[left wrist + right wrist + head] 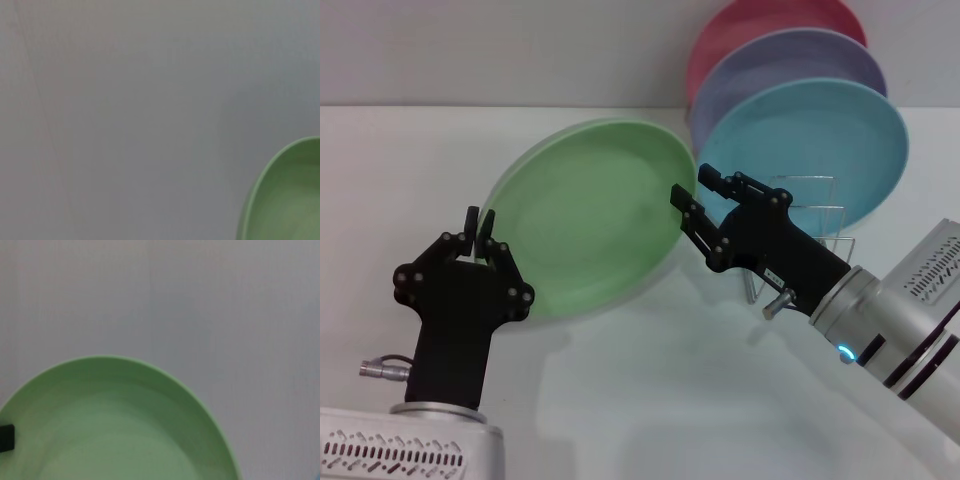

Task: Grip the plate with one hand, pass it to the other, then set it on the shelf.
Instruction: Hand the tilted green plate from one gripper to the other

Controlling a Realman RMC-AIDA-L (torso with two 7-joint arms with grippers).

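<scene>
i see the shelf (pixel 810 215) holding blue (pixel 820 150), lavender (pixel 790 65) and pink (pixel 760 25) plates. the green plate (pixel 590 220) hangs tilted above the bench (pixel 650 400): left hand (pixel 480 240) clamps its rim, right hand (pixel 695 200) gapes at the opposite edge. only the head view shows the shelf.

plate (pixel 590 215): light green | other plates: blue (pixel 820 150), purple (pixel 790 65), pink (pixel 760 25) | shelf (pixel 810 215): silver | grippers: black | table (pixel 650 400): white
</scene>
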